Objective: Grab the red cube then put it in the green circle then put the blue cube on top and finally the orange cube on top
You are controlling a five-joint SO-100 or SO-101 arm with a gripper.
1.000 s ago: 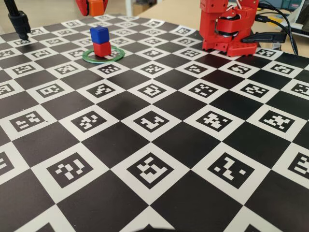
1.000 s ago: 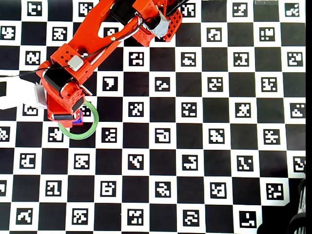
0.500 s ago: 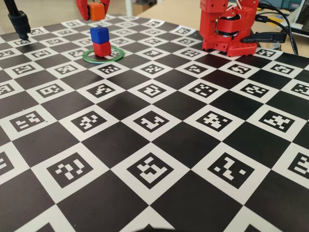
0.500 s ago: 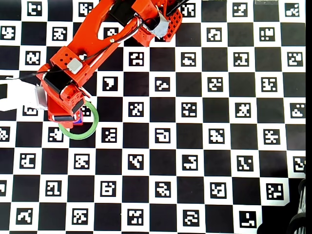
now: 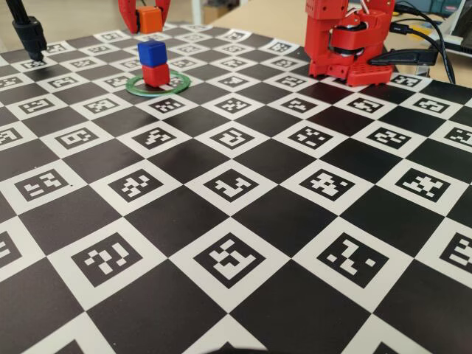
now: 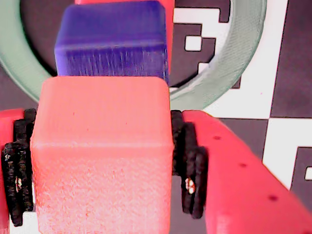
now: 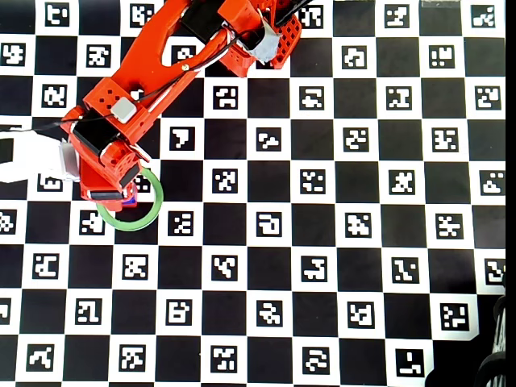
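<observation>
The blue cube (image 5: 152,52) sits on the red cube (image 5: 155,74) inside the green circle (image 5: 158,94) at the far left of the board. Above and just behind that stack hangs the orange cube (image 5: 150,19), with my gripper (image 5: 150,18) shut on it. In the wrist view the orange cube (image 6: 102,151) fills the space between the black pads (image 6: 187,165), with the blue cube (image 6: 112,41) just above it in the picture, a sliver of the red cube (image 6: 169,29) and the green circle (image 6: 243,53) around them. From overhead my arm (image 7: 121,121) covers the stack; part of the green circle (image 7: 149,211) shows.
The arm's red base (image 5: 346,44) stands at the back right with black cables (image 5: 431,37) beside it. A black stand (image 5: 29,33) rises at the back left corner. The checkered marker board (image 5: 236,221) spreads out toward the front.
The gripper with the orange cube has come down a little in the fixed view, closer to the blue cube's top. The stack and the ring have not moved.
</observation>
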